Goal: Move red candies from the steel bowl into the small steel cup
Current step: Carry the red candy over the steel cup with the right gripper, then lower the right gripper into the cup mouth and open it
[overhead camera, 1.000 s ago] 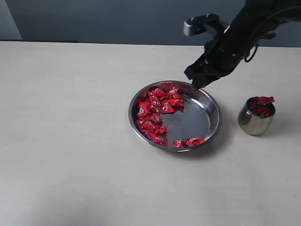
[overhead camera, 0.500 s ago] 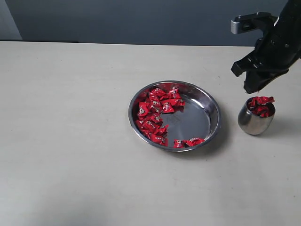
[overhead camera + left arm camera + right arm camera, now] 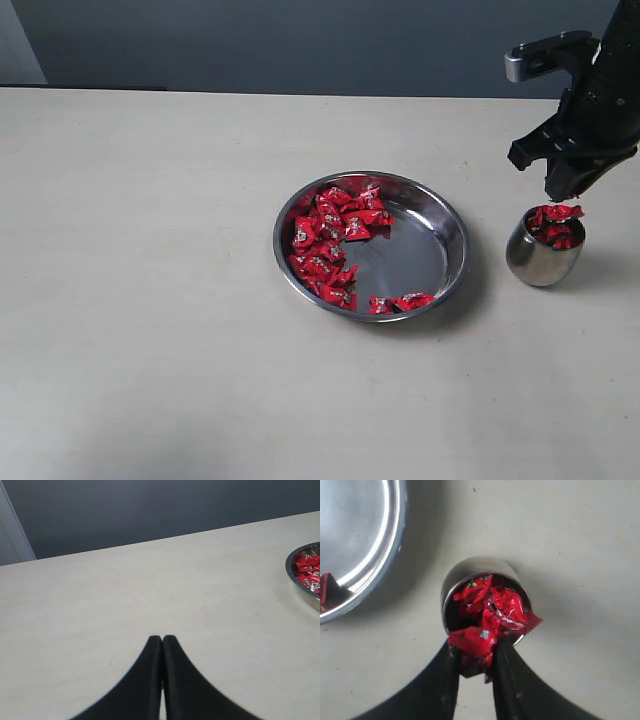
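The wide steel bowl (image 3: 372, 246) sits mid-table with several red candies (image 3: 330, 240) heaped along its left side and a couple at its front. Its rim (image 3: 395, 540) and one candy show in the right wrist view, and an edge of the bowl (image 3: 306, 575) in the left wrist view. The small steel cup (image 3: 543, 248) stands to its right, heaped with red candies (image 3: 492, 605). My right gripper (image 3: 562, 188) hovers just above the cup, shut on a red candy (image 3: 472, 647) held between its fingers. My left gripper (image 3: 162, 639) is shut with nothing in it, over bare table.
The pale table top (image 3: 150, 300) stretches wide to the left of and in front of the bowl. A dark wall (image 3: 300, 40) runs behind the far table edge. One candy wrapper pokes over the cup's rim (image 3: 532, 622).
My right gripper has travelled from the bowl's far rim rightward to a spot above the cup, carrying a candy. Bowl, cup and left gripper have stayed put.
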### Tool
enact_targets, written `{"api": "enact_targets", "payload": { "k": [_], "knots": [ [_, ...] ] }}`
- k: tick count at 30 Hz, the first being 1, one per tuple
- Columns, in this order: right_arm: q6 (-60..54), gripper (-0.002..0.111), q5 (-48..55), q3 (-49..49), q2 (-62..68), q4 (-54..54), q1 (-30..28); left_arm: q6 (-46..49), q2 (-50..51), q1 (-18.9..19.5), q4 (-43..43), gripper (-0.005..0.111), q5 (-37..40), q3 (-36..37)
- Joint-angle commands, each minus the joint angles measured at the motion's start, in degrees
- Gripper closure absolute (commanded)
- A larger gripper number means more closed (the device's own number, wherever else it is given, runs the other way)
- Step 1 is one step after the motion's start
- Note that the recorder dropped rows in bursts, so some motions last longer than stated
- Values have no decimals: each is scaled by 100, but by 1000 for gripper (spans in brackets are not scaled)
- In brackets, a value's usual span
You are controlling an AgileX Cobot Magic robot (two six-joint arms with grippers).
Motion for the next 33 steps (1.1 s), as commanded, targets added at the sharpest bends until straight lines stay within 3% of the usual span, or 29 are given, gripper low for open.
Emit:
{"api": "enact_targets", "payload": {
  "k": [1,33],
  "knots": [
    [10,109,-126,7,145,-78,-32,-32,-25,-60,9,106,-20,-6],
    [51,109,-126,7,369,-145,-32,-32,-25,-60,9,106,-20,-6]
  ]
}}
